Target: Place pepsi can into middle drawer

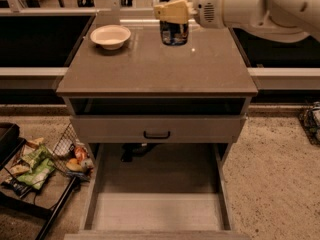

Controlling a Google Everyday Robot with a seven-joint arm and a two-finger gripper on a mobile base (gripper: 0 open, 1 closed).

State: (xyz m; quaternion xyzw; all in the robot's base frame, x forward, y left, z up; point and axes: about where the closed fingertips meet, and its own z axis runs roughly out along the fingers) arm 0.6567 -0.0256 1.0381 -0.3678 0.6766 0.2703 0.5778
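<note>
The pepsi can [174,32], dark blue with a silver top, hangs high above the back of the brown cabinet top [150,69]. My gripper [173,15] comes in from the right on a white arm [250,6]. It is shut on the upper part of the can, with a yellow finger [170,10] across its front. The middle drawer [157,211] is pulled out at the bottom of the view, well below and in front of the can. Its grey floor has a black object at the back and is paler toward the front.
A white bowl [110,35] sits on the cabinet top, left of the can. A closed grey drawer front with a black handle [156,134] lies above the open drawer. A wire rack with snack bags [35,166] stands on the floor at the left.
</note>
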